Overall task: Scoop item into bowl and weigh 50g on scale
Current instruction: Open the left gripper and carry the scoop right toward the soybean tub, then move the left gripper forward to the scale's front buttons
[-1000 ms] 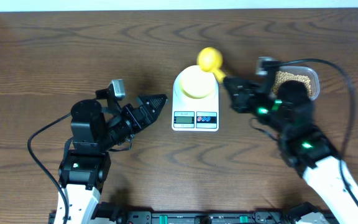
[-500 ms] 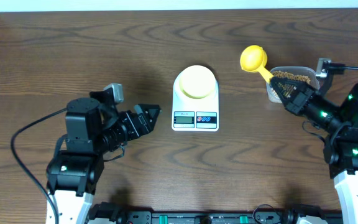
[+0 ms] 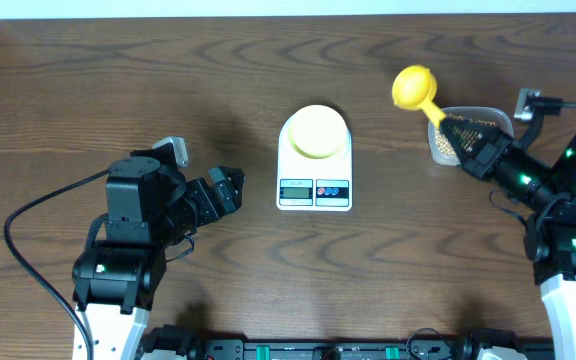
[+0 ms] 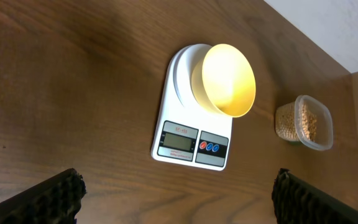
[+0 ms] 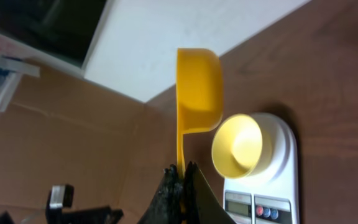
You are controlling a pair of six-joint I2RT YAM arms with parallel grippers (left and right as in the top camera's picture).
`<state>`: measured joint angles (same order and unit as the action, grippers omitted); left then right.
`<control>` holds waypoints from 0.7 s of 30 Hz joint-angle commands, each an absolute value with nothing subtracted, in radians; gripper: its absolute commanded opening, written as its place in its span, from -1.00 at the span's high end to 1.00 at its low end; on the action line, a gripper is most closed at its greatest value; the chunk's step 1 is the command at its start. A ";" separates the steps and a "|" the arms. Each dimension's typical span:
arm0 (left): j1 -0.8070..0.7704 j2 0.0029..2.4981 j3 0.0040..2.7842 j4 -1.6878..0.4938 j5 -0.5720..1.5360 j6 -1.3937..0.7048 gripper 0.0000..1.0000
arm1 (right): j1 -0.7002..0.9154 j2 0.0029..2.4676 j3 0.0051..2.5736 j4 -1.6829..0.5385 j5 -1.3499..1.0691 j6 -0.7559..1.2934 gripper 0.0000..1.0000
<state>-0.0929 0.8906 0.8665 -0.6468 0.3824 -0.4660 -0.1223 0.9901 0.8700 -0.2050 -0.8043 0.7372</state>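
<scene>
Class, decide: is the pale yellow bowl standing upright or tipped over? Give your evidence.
Upright. The bowl sits on the scale, its round opening facing up in all three views.

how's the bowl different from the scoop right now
The bowl is pale yellow and handleless; the scoop is brighter yellow with a long handle. The bowl rests on the scale; the scoop is held in the air by the right end effector, shut on its handle. Both are round, yellow cups.
</scene>
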 commanded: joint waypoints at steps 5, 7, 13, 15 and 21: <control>-0.093 0.914 0.887 -0.672 0.363 -0.341 -0.99 | -0.056 1.036 1.158 -0.460 -0.628 0.587 0.97; -0.093 0.933 0.905 -0.710 0.349 -0.340 -0.99 | -0.044 1.077 1.242 -0.580 -0.571 0.533 0.97; -0.105 1.140 1.203 -1.015 0.292 -0.187 -0.99 | -0.022 1.254 1.538 -0.851 -0.496 0.368 0.98; -0.133 1.197 1.271 -1.072 0.227 -0.168 -0.99 | -0.022 1.298 1.599 -0.918 -0.498 0.316 0.97; -0.190 1.279 1.285 -1.015 0.187 -0.181 -0.99 | -0.022 1.370 1.645 -1.046 -0.507 0.152 0.98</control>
